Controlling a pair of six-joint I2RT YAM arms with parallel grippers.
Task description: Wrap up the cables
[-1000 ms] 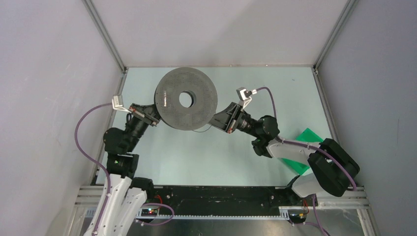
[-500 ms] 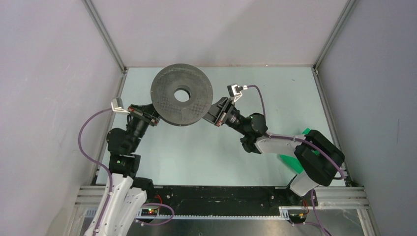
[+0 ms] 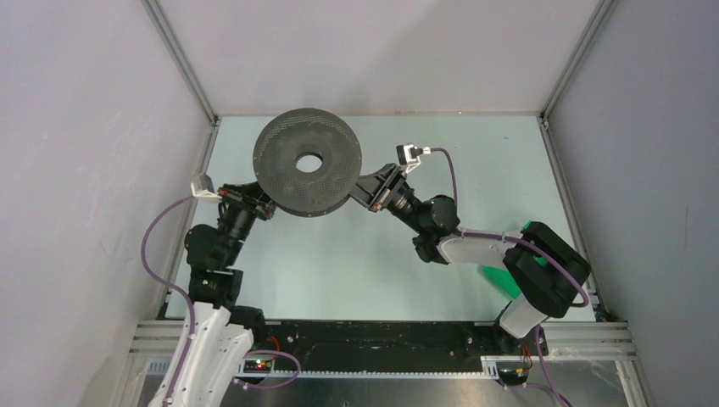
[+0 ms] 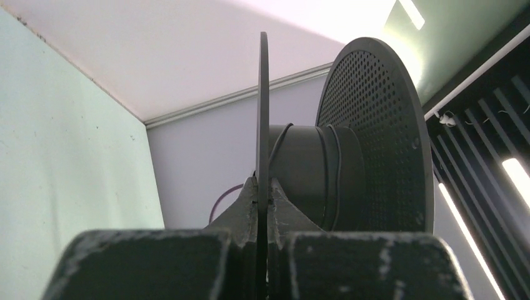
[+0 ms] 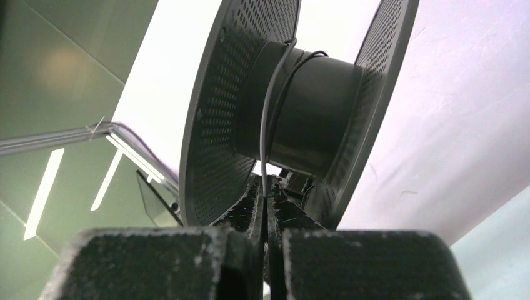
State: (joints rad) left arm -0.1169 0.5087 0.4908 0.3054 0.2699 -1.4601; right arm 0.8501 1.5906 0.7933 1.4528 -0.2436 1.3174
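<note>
Spool (image 3: pixel 308 163) is held over the far left part of the table (image 3: pixel 475 153), between the two arms, with one flat face turned up to the overhead camera.

Left jaws: closed tight on the rim of one perforated flange (image 4: pixel 263 112), which is seen edge-on in the left wrist view. No gap is visible.

Right jaws: closed to a hairline on the cable (image 5: pixel 267 131), which runs straight up from the pinch to the hub (image 5: pixel 312 112). Only a few turns are seen on the hub. They are spaced apart, not packed, and lie near one flange.

Step in hand is judged to be winding the strand onto the hub, with the wrap at an early stage.

Notes for doing it well:
- Light, even tension is to be held on the strand. It looks springy, so slack would probably let the turns jump loose.
- The strand is to be guided between the flanges, clear of either rim.
- New turns are to be laid beside the existing ones.
- The rim hold must stay firm, since the spool appears to be carried by it alone.
</note>
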